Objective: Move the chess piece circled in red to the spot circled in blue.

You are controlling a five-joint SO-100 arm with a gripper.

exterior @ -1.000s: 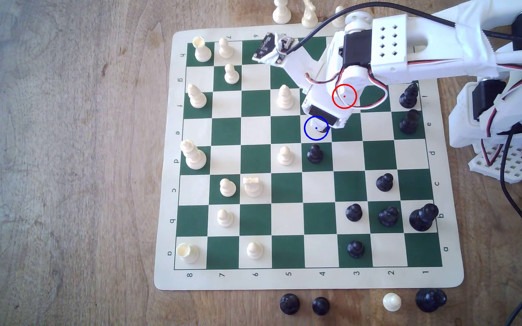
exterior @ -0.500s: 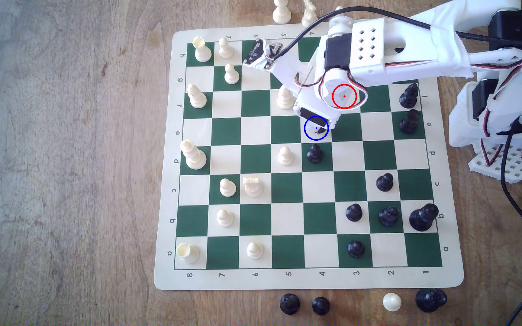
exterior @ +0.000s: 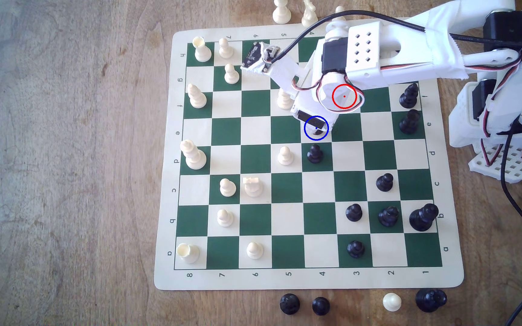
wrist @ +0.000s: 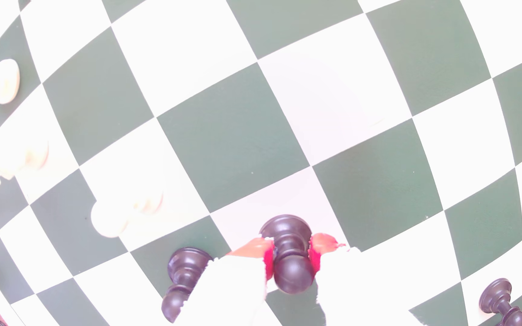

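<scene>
Gripper (wrist: 289,254) shifts toward 9 o'clock in exterior view since a second ago, jaws clamped on black pawn (wrist: 288,247). Pawn sits over blue-ringed square (exterior: 316,135), 12 o'clock of neighbour pawn (exterior: 315,153). Judgement: lower, release.

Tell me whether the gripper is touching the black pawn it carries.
Touching. The wrist view shows the gripper with its red-padded fingers pressed against both sides of the black pawn at its collar, no gap visible.

arm (exterior: 410,47): white printed plastic | servos: black | cable (exterior: 341,14): black | wires: red-white | hand (wrist: 291,260): red pads
</scene>
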